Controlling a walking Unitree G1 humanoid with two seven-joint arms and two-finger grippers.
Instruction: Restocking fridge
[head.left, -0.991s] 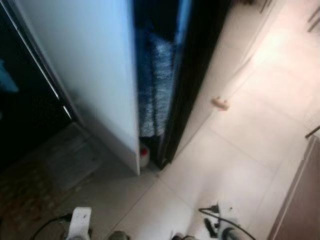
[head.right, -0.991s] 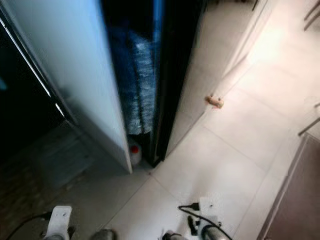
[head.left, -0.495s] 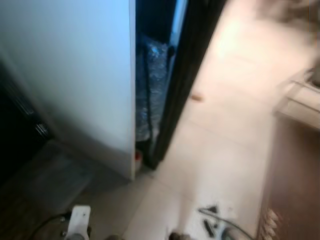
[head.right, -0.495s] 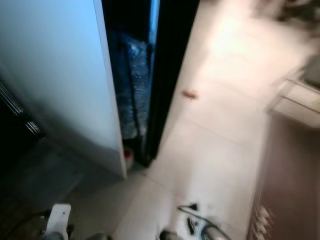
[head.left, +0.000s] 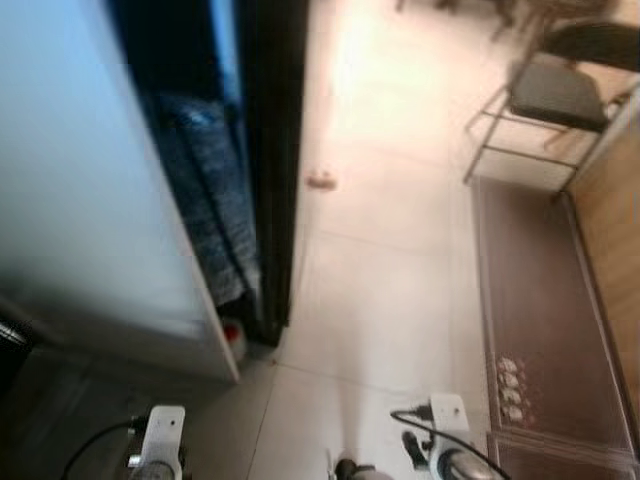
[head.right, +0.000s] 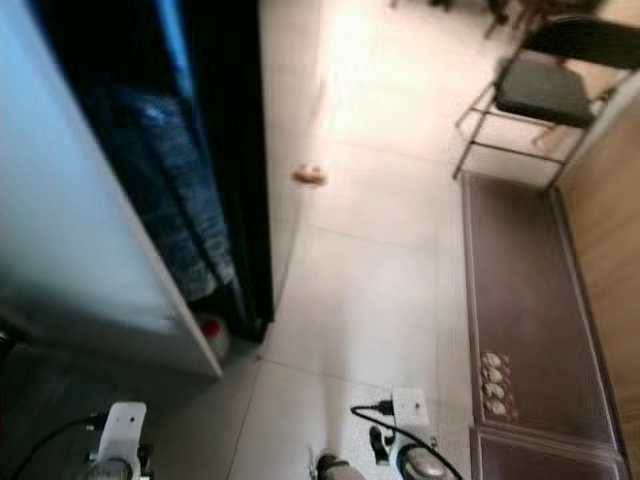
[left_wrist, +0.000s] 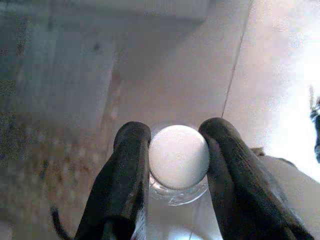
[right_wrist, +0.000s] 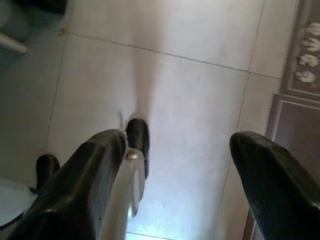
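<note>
Pale blue-white fridge door (head.left: 90, 200), cream floor tiles (head.left: 380, 300), and beside the door's foot a red-capped bottle (head.left: 234, 338); a brown patterned mat (head.left: 545, 320).

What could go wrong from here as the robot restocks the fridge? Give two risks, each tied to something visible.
1. The left gripper holds the bottle just below its white cap; jolts while walking might loosen that hold.
2. The fridge door stands open close by, and a small brown object lies on the tiled floor; a careless step or turn could strike either.
</note>
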